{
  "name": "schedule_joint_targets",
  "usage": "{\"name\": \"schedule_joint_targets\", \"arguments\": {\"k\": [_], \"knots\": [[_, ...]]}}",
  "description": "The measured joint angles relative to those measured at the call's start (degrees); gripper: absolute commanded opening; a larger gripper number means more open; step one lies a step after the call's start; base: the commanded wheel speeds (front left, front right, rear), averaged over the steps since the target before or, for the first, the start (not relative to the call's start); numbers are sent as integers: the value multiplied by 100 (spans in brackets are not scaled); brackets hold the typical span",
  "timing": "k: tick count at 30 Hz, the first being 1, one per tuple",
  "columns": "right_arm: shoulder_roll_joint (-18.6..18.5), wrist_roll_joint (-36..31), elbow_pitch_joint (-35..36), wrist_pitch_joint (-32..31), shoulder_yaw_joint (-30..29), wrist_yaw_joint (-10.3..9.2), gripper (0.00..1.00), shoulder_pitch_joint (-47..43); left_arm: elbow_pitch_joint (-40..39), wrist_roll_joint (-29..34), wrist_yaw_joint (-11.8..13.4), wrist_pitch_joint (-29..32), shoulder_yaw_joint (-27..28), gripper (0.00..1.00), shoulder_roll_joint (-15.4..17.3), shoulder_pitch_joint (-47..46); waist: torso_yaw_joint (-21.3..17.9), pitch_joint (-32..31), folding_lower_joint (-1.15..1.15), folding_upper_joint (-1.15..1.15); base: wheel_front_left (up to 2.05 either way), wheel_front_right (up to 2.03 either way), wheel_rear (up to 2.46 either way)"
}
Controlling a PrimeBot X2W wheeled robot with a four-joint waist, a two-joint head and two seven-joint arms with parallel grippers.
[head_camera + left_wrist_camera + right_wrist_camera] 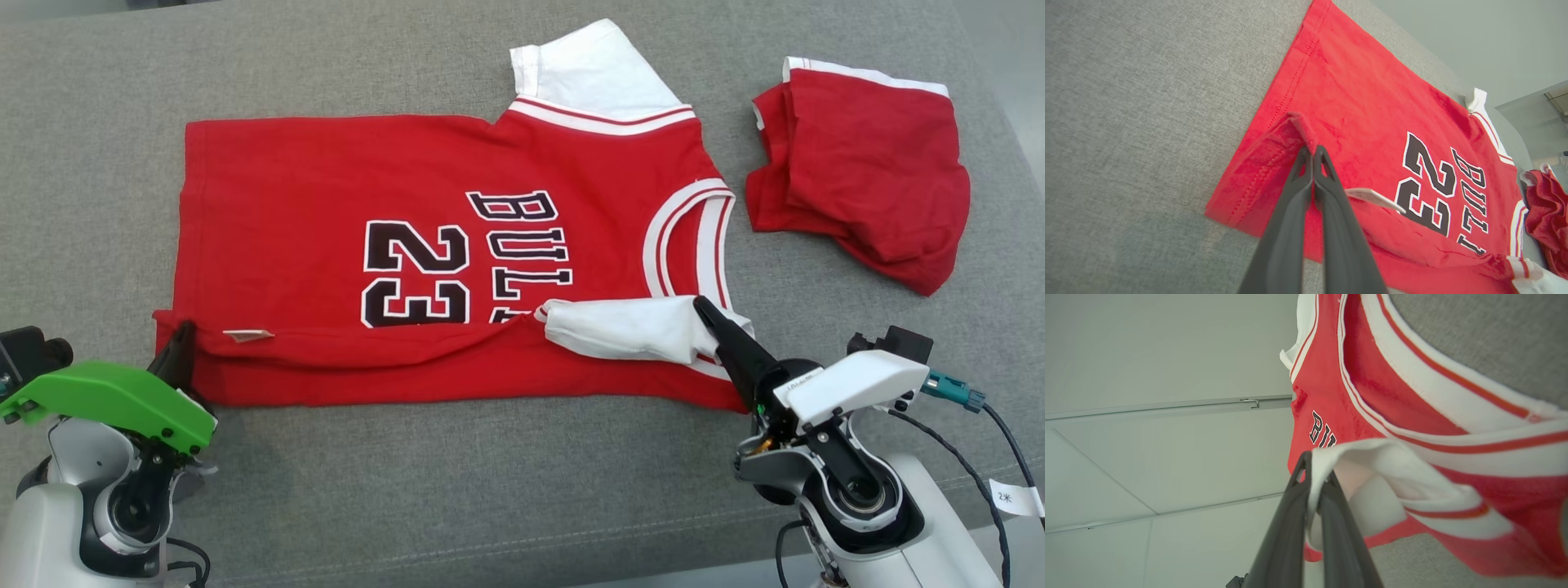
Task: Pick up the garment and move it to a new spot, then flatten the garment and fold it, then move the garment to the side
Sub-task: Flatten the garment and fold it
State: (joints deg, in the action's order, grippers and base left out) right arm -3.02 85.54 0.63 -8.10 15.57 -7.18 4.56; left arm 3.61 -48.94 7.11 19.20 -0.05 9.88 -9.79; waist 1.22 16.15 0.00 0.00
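The garment [326, 204] is a red jersey with white sleeves and a black "23", lying spread sideways on the grey surface [490, 490], its near long edge folded over. My left gripper [181, 339] is shut on the folded hem corner of the garment [1355, 106] at the lower left; its fingers [1310, 159] pinch red cloth. My right gripper [709, 314] is shut on the white near sleeve [629, 327] at the lower right, and the sleeve's cloth [1372, 457] is drawn between the dark fingers [1298, 486].
A second red piece of clothing [865, 180] with white trim lies crumpled at the back right, also seen as red cloth [1547, 212] in the left wrist view. Bare grey fabric lies in front of the jersey and to its left. A cable [971, 408] hangs by my right arm.
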Motion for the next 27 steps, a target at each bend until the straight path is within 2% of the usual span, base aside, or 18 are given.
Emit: {"name": "schedule_joint_targets", "arguments": {"k": [2,4,7,9,10,12,13,14,15,18,19,27], "knots": [[0,-36,-94,5,0,-1,11,81,64,11,1,18,0,9,-4,-70,-2,41,0,0,0,0,0],[-1,-37,-159,5,1,-1,11,152,140,31,2,27,0,10,-10,-118,-3,61,0,0,0,0,0],[-2,-47,-243,8,2,-3,20,244,199,37,2,48,8,16,-10,-162,-1,79,0,0,0,0,0],[-2,-76,-308,27,2,-3,35,276,263,49,2,49,16,31,-15,-226,-1,90,0,0,0,0,0],[-3,-89,-343,35,2,-5,38,291,297,63,2,55,15,39,-14,-250,-2,95,0,0,0,0,0],[-3,-90,-406,56,1,-5,43,325,359,83,2,90,16,46,-16,-260,-7,102,0,0,0,0,0],[-2,-98,-439,63,-2,-5,48,342,382,83,2,92,22,56,-18,-260,-13,104,0,0,0,0,0],[0,-104,-469,102,-14,-5,54,350,399,86,2,92,21,76,-18,-261,-18,106,0,0,0,0,0],[-1,-108,-492,114,-38,-5,62,356,419,90,2,92,21,81,-19,-263,-23,107,0,0,0,0,0],[-5,-112,-571,198,-110,-5,96,400,491,92,2,92,22,88,-32,-282,-35,107,0,0,0,0,0],[-4,-112,-598,204,-122,-5,100,427,501,92,2,92,23,88,-34,-291,-39,106,0,0,0,0,0],[-4,-112,-732,265,-145,-7,100,568,578,124,2,92,29,87,-105,-360,-59,107,0,0,0,0,0]]}}
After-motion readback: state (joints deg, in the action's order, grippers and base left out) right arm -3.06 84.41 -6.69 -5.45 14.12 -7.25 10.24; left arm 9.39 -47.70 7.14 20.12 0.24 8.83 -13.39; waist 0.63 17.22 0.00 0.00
